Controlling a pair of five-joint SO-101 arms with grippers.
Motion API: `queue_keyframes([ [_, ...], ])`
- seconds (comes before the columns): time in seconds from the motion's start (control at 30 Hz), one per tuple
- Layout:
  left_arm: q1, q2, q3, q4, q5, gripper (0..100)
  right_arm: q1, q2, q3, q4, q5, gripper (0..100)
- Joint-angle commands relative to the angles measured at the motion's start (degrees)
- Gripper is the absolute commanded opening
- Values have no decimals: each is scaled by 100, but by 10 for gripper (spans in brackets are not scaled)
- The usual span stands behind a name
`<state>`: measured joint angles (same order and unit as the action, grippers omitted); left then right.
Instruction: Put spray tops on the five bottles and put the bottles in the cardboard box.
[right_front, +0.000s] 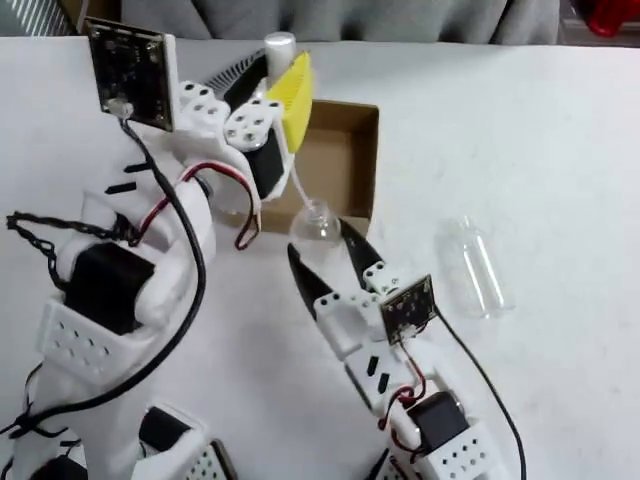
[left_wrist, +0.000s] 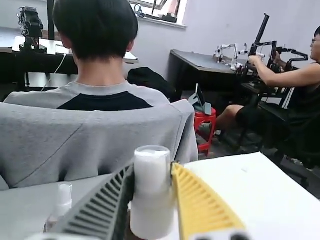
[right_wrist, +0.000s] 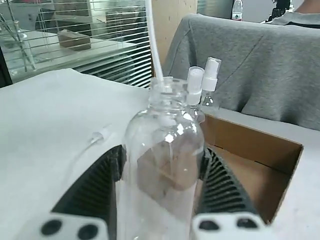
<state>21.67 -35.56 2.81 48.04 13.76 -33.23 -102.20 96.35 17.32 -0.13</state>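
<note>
A white spray top is being pinched between the ribbed grey finger and the yellow finger of the left hand, which is being held raised over the far side of the cardboard box. From the spray top a thin white dip tube is hanging down across the box and is passing into the open neck of a clear bottle. That bottle is being held roughly upright by the right hand, whose two black fingers are being pressed against its opposite sides. The held bottle is standing just beside the near wall of the box, outside it. Beyond the held bottle, near the box's far corner, two capped bottles are standing close together; whether they are inside the box cannot be told. A second clear bottle, uncapped, is lying on its side on the white worktop, off to the right of the right hand and well apart from the box.
</note>
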Motion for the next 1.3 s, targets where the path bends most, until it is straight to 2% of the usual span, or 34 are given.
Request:
queue_keyframes([
  [0.0, 251, -66, 88, 273, -79, 21, -22, -101, 44, 13, 62, 15],
  [0.2, 488, -119, 686, 360, -79, 21, -22, -101, 44, 13, 62, 15],
  [0.43, 796, -901, 1644, 334, -88, 21, -22, -101, 44, 13, 62, 15],
  [0.67, 813, -1297, 2875, -642, -132, 23, -13, -101, 44, 13, 62, 15],
  [1.03, 840, -1771, 3508, -738, -141, 24, -13, -101, 44, 13, 62, 15],
  [1.27, 813, -2114, 4044, -747, -747, 24, -13, -101, 44, 13, 62, 15],
])
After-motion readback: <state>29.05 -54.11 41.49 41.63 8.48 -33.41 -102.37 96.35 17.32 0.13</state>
